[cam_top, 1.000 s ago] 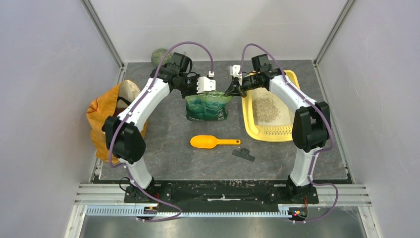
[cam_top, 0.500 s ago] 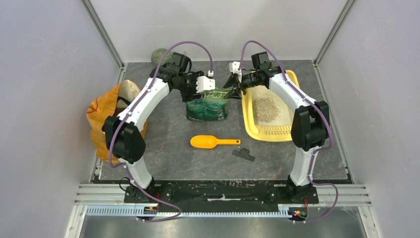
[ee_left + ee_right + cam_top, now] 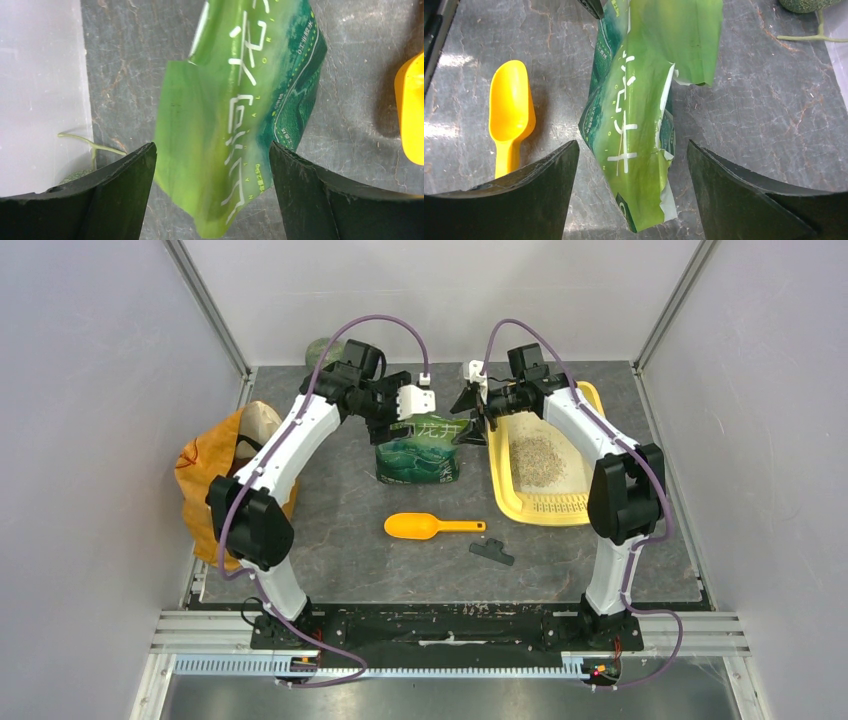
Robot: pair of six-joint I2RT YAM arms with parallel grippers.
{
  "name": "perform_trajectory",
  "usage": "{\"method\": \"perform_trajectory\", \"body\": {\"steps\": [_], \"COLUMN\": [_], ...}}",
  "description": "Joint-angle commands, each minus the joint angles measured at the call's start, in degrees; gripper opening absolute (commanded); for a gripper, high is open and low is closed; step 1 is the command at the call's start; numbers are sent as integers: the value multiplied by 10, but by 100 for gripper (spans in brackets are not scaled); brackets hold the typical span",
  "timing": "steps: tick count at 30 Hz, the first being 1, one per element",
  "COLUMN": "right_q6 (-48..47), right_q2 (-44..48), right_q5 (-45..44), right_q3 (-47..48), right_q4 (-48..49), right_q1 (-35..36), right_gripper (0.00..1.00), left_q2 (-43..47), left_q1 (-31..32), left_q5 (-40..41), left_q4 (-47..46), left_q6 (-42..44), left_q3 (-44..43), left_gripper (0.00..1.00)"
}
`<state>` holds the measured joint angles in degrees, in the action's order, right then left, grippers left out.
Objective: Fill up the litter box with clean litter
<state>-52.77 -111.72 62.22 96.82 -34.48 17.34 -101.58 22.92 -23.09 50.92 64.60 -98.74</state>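
Observation:
The yellow litter box [image 3: 523, 506] lies at the right of the table, with a pile of grey-beige clean litter [image 3: 537, 455] in its basin. A green printed pouch [image 3: 420, 455] stands left of it. My left gripper [image 3: 400, 418] hovers open over the pouch's top left corner. My right gripper [image 3: 472, 412] hovers open over the top right corner. In the left wrist view the pouch [image 3: 235, 100] hangs between the spread jaws of the left gripper [image 3: 211, 147], touching neither. The right wrist view likewise shows the pouch [image 3: 639, 125] loose inside the right gripper [image 3: 631, 145].
An orange scoop [image 3: 425, 527] and a small black clip [image 3: 491, 553] lie in front of the pouch. An orange-yellow bag [image 3: 205, 480] slumps at the left edge. A green round fruit [image 3: 320, 348] sits at the back left corner. Walls close in three sides.
Both grippers went from shut on the pouch's top corners to open, letting it go. They drew slightly up and back, and the pouch's top has straightened.

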Motion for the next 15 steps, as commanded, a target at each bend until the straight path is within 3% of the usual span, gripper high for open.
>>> {"method": "perform_trajectory", "body": {"steps": [1, 6, 10, 15], "right_q6": [96, 267, 368, 457], "right_q2": [37, 85, 125, 192], "right_q5": [20, 15, -2, -40], "right_q3": [27, 15, 7, -20], "right_q4": [48, 134, 150, 136], "right_q1": [-10, -43, -77, -128], "right_gripper": [87, 88, 89, 89], "left_q2": [41, 68, 85, 54], "left_q1": [5, 25, 69, 142], "left_q5": [-27, -26, -33, -82], "left_q4": [-23, -31, 1, 64], "left_q6": [-79, -163, -185, -202], "left_q3": [-50, -84, -80, -80], "left_gripper": [89, 90, 90, 80]}}
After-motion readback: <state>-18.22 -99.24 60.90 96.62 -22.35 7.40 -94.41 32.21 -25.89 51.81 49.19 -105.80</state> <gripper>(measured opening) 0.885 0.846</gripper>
